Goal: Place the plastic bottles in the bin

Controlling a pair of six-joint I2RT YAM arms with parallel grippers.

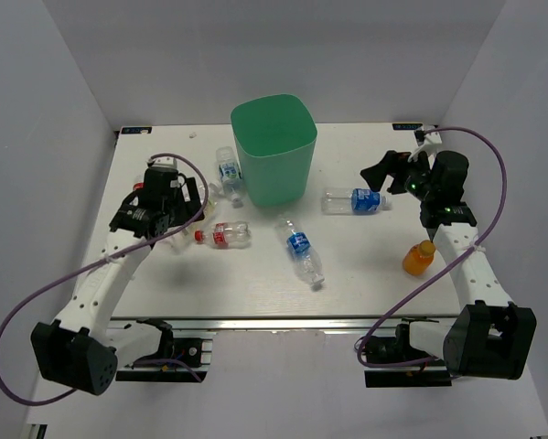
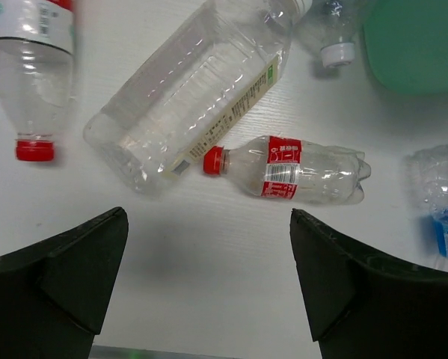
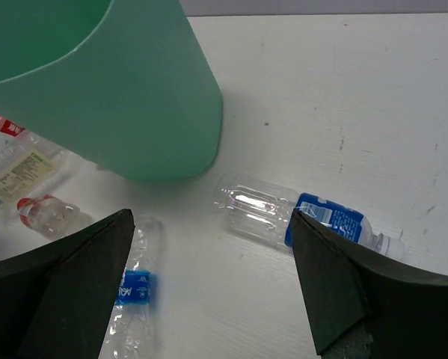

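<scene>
We see the left tool (image 2: 209,218) spread and empty, over a lying red-label bottle (image 2: 298,170). The right tool (image 3: 212,218) is spread too, over a lying blue-label bottle (image 3: 272,211). The mint-green bin (image 1: 274,151) stands upright at the far middle of the counter (image 1: 365,274).

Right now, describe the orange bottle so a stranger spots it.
From the mint-green bin at the far middle, look near-right, beside the right arm. The orange bottle stands there, alone upright and orange; the others are clear and lie flat.
</scene>
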